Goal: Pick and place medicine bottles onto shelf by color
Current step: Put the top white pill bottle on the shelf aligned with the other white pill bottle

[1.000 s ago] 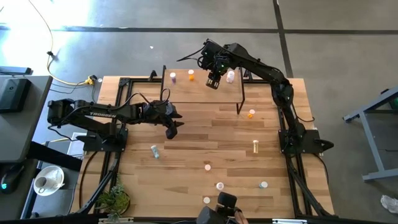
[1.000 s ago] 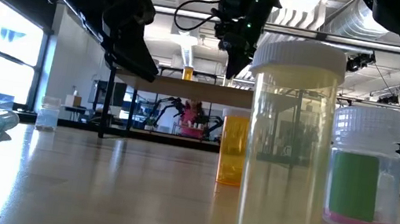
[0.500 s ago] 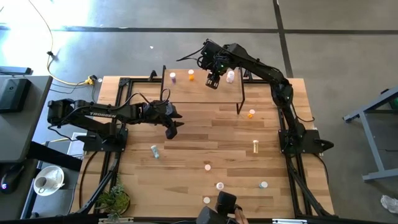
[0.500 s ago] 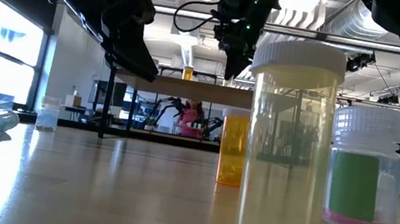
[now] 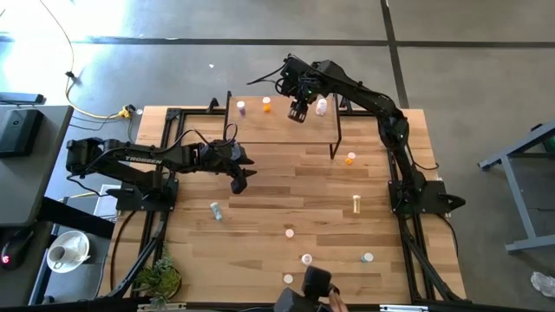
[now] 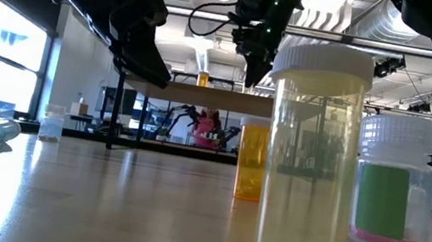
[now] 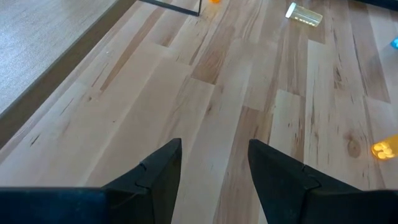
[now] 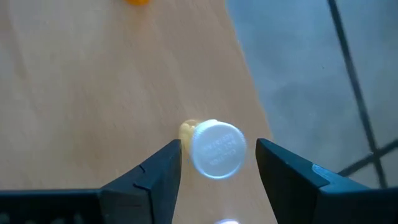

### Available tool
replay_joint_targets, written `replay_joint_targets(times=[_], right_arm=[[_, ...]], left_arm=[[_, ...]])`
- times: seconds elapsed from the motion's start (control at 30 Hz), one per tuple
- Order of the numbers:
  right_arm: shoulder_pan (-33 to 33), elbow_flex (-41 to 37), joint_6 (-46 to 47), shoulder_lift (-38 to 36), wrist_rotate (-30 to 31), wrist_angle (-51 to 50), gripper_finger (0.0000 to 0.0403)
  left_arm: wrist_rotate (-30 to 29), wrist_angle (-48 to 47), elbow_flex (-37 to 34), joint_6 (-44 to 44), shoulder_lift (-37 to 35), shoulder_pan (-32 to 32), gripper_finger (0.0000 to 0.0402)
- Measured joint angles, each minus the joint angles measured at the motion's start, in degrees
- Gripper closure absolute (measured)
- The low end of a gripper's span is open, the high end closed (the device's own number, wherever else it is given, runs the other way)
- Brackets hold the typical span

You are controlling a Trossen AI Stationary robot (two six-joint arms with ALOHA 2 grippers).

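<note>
From the high view I have the right pincer (image 5: 297, 113) over the shelf (image 5: 282, 130), which sits in the upper middle of the frame at the far edge of the bench (image 5: 286, 191). My right wrist camera shows its fingers (image 8: 155, 174) spread, with a yellow bottle (image 8: 214, 148) standing upright on the shelf top between them, not touched by either one, close to the shelf's edge.

Also on the shelf I see a purple bottle (image 5: 241, 107), an orange bottle (image 5: 266, 105) and a pale bottle (image 5: 322, 107) just right of the right pincer.

The left pincer (image 5: 240, 178) hangs left of centre above bare bench, its fingers (image 7: 158, 177) apart and holding nothing.

Other bottles are scattered over the lower half of the bench, including a blue-grey one (image 5: 215, 210) lying on its side at lower left.
</note>
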Motion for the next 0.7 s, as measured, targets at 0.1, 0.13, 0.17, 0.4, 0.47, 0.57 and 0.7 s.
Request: replay_joint_targets(times=[0.1,0.13,0.17,0.4,0.47,0.57,0.7], right_arm=[[0.0,0.0,0.0,0.0,-1.4,0.0,0.0205],[0.0,0.0,0.0,0.0,-1.4,0.0,0.0205],[0.0,0.0,0.0,0.0,-1.5,0.0,0.0205],[0.0,0.0,0.2,-1.3,-1.2,-0.3,0.0205],[0.0,0.0,0.4,-2.2,-1.2,-0.4,0.0205],[0.0,0.1,0.6,-3.8,-1.2,-0.4,0.0205],[0.3,0.1,2.8,-5.5,-1.4,-1.5,0.0205]], left_arm=[[0.0,0.0,0.0,0.0,0.0,0.0,0.0227],[0.0,0.0,0.0,0.0,0.0,0.0,0.0227],[0.0,0.0,0.0,0.0,0.0,0.0,0.0227],[0.0,-0.1,0.0,0.0,0.0,0.0,0.0227],[0.0,-0.5,0.0,0.0,0.0,0.0,0.0227],[0.0,-1.2,0.0,0.0,0.0,0.0,0.0227],[0.0,-1.3,0.0,0.0,-0.1,0.0,0.0227]])
